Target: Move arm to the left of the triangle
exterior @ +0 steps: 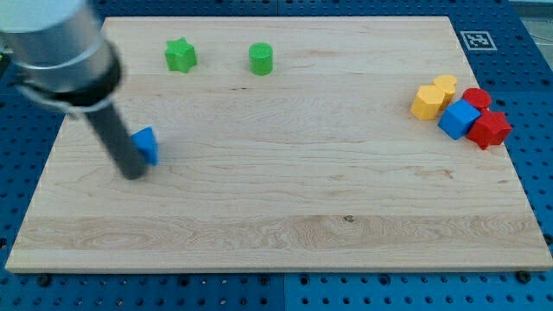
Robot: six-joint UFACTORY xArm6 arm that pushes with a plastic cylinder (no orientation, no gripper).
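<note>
While blue triangle (147, 144) sits left-centre of frame on tabletop (285, 216), my tip (136, 174) rests just lower-left of it, about touching. Tool is bare rod: no jaws, holds nothing. Triangle lies right and slightly up from tip.

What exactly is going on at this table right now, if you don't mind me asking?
A robot arm with a straight dark rod is working on a wooden board. My tip sits right against the view's left side of the blue triangle. Near the view's top lie a green star and a green cylinder. At the view's right, yellow, blue and red blocks sit clustered together, untouched.
</note>
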